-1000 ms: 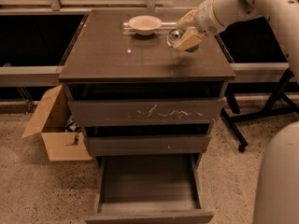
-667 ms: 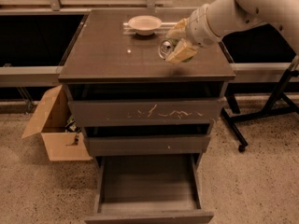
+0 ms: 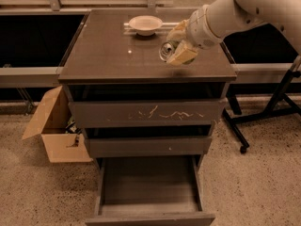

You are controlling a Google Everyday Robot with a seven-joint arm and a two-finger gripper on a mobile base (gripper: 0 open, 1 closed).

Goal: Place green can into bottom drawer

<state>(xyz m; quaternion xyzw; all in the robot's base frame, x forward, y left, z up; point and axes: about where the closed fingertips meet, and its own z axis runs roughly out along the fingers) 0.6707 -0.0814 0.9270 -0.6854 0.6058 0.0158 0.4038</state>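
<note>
The arm (image 3: pixel 244 6) reaches in from the right over the cabinet top (image 3: pixel 113 55); the gripper (image 3: pixel 180 45) hangs at the right half of that top, towards its front edge, just beside the white bowl (image 3: pixel 145 24) but apart from it. The jaws are closed around the green can (image 3: pixel 166 50); one yellowish finger (image 3: pixel 182 56) shows below it and another above, with the can lying sideways between them and its shiny silver end poking out to the left. The can is clear of the surface, not grazing it.

Down below, the bottom drawer (image 3: pixel 149 182) stands pulled out, its flat grey floor bare and waiting; the scratched drawer (image 3: pixel 146 113) and the middle drawer (image 3: pixel 148 145) sit above it, and a cardboard box (image 3: pixel 56 126) rests on the ground to the left.

On handling: a small metal can like this looks light and stiff, but thin-walled and smooth, so likely slippery and easy to dent under a hard squeeze; the grip across the round body, near the middle, looks the sensible hold; a clamp on the ends would probably let it roll out. The carry down past two drawer fronts calls for a wide swing forward.
</note>
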